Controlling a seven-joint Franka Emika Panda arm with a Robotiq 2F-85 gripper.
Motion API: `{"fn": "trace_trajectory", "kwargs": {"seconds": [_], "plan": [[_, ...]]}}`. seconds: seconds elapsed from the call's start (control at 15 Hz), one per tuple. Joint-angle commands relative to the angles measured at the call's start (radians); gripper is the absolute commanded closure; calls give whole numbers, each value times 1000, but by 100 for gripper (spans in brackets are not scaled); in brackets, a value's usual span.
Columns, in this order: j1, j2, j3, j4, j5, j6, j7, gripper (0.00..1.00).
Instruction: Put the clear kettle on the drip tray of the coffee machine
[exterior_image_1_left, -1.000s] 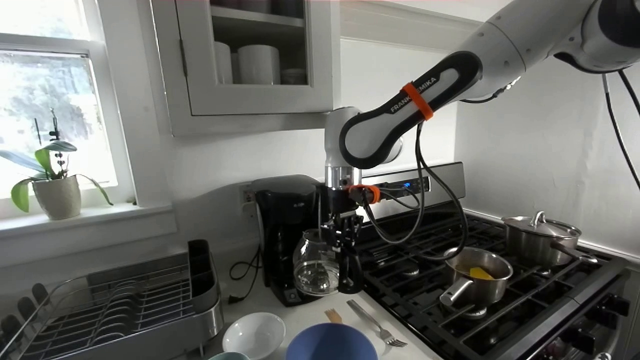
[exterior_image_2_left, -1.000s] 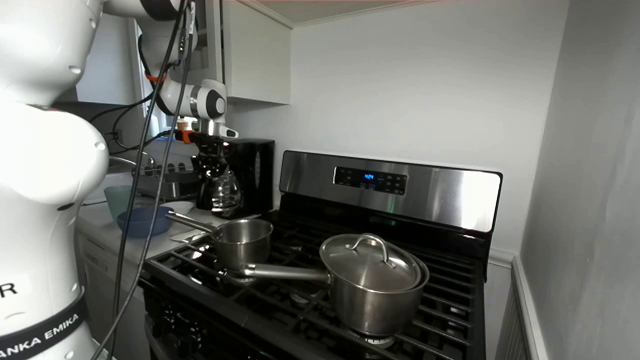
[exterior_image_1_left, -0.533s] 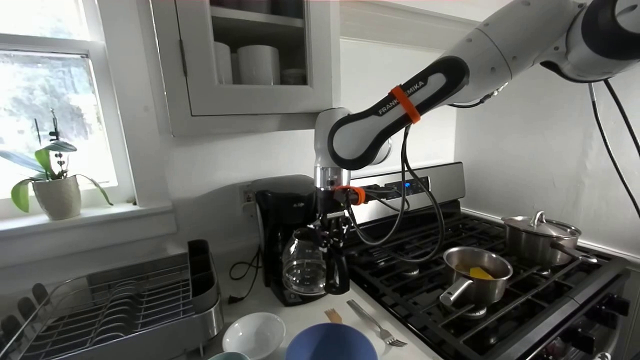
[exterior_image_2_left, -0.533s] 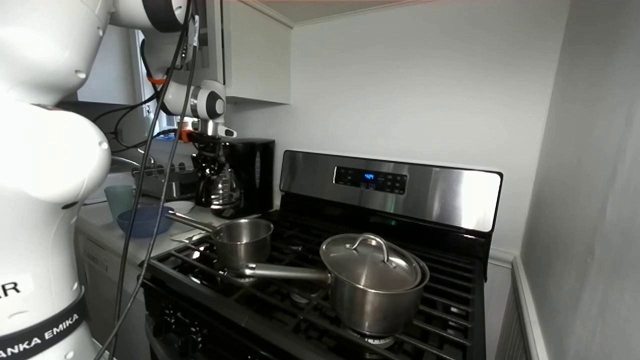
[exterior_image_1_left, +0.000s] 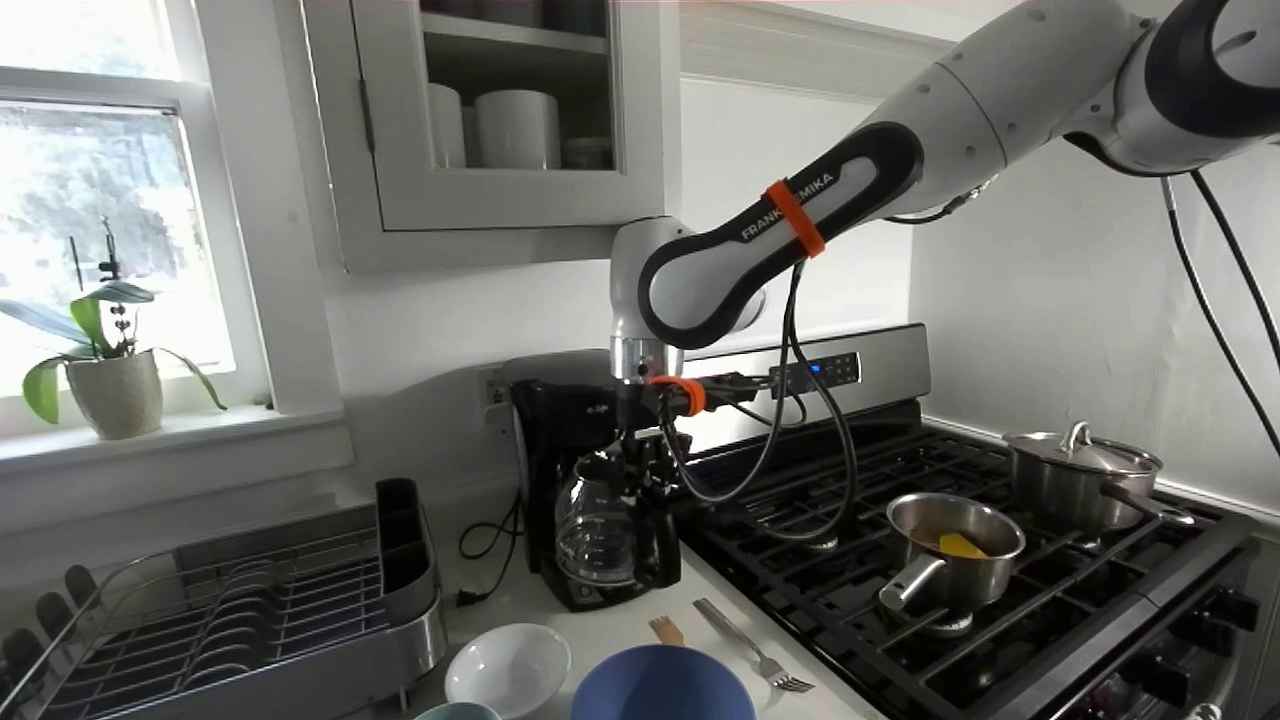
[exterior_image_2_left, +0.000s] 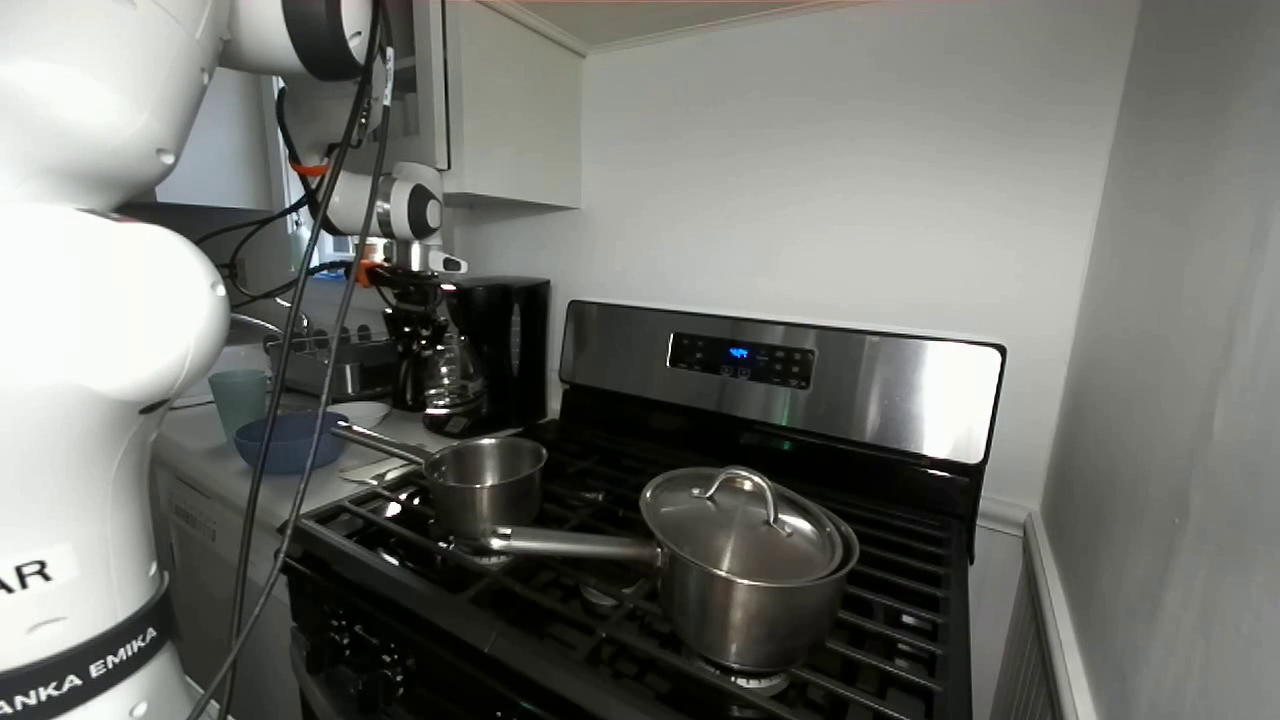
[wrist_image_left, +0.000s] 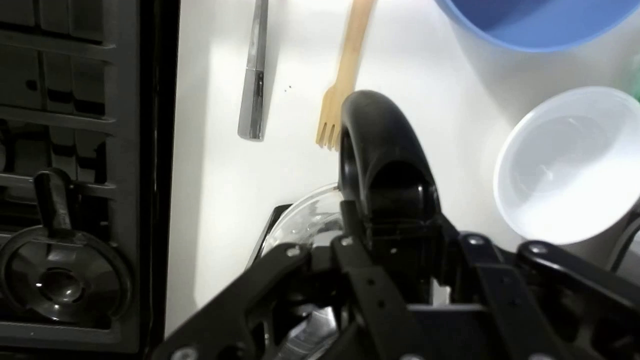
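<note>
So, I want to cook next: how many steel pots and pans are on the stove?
2. On the stove, an open saucepan sits nearer the counter and a larger lidded pot farther from it. Both show in both exterior views; none seems hidden.

Kettle (exterior_image_1_left: 593, 545): glass, v. glossy; handle (wrist_image_left: 378, 137): smooth plastic. Coffee mach. (exterior_image_2_left: 503, 350): plastic, glossy. Saucepan (exterior_image_1_left: 968, 582): metal, shiny.

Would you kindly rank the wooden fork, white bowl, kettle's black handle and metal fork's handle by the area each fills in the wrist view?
Largest to smallest:
White bowl
Kettle's black handle
Wooden fork, metal fork's handle: both cut off at the top edge and close; order unsure.
</note>
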Motion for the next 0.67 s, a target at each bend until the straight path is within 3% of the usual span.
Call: {"fn": "trace_trajectory", "kwargs": {"seconds": [0.0, 0.6], "plan": [[16, 55, -39, 106, -19, -43, 44, 92], [29, 77, -71, 124, -65, -7, 121, 92]]}}
